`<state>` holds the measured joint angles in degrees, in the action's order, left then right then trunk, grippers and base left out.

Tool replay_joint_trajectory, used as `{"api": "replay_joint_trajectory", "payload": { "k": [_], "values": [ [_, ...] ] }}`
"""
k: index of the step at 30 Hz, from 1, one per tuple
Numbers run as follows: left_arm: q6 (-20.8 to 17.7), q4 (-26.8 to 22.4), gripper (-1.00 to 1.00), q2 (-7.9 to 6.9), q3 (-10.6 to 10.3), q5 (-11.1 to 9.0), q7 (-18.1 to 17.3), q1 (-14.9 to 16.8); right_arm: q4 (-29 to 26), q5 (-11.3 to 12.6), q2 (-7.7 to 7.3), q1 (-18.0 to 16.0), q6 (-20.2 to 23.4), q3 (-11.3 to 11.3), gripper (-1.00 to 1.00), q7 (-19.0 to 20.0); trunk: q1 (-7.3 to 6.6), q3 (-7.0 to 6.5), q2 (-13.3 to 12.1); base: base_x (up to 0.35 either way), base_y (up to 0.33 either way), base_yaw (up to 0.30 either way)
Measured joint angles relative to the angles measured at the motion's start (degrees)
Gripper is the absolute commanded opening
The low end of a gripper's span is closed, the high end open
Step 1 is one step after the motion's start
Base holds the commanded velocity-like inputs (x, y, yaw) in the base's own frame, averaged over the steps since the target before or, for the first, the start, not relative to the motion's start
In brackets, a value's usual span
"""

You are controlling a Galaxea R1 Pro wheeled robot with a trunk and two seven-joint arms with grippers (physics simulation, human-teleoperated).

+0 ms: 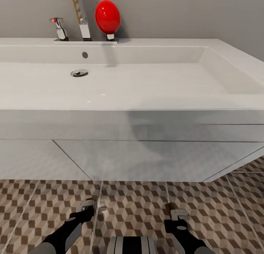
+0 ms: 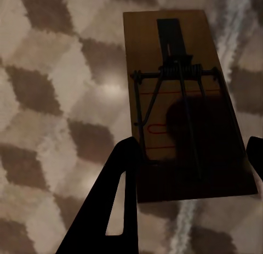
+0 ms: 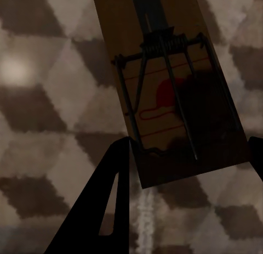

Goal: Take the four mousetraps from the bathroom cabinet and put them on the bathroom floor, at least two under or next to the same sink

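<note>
at twelve o'clock from us, filling the upper half of the head view, stands the sink (image 1: 146, 85), a long white trough basin with a round chrome drain (image 1: 79, 73) and an overflow hole in its back wall. on its back ledge we see a chrome tap (image 1: 83, 19), a small chrome handle with a red cap (image 1: 58, 27) at eleven o'clock of it, and a glossy red egg-shaped object (image 1: 107, 17) on a short chrome stem. behind them rises a plain pale grey wall (image 1: 190, 12). below the basin hangs the white panelled vanity (image 1: 139, 159), with our own shadow falling across its front.

under the vanity's lower edge spreads the bathroom floor (image 1: 44, 202), large tiles printed with brown, beige and white cubes and split by pale grout lines.

our left gripper (image 1: 87, 206) sits low at seven o'clock in the head view; in its wrist view its dark fingers (image 2: 112, 204) flank the near end of a mousetrap (image 2: 181, 100), a flat brown board with a wire spring and bar. our right gripper (image 1: 175, 212) at five o'clock likewise frames a second mousetrap (image 3: 170, 84) between its fingers (image 3: 104, 204). we cannot tell whether either claw is clamped on its board or merely standing apart beside it.
</note>
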<state>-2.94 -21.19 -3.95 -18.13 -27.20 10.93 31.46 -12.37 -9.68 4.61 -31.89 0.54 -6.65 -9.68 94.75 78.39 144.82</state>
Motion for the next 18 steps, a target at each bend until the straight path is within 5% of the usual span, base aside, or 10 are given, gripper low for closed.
{"api": "replay_joint_trajectory", "payload": {
  "k": [18],
  "values": [
    [4.10, 0.90, -1.00, -0.03, -0.06, 0.09, 0.09, -0.02, -0.04, -0.12, 0.08, 0.03, -1.25, 0.01, -1.00, 0.01, 0.00, 0.00, 0.00, 0.000, 0.000, 0.000]
  ]
}}
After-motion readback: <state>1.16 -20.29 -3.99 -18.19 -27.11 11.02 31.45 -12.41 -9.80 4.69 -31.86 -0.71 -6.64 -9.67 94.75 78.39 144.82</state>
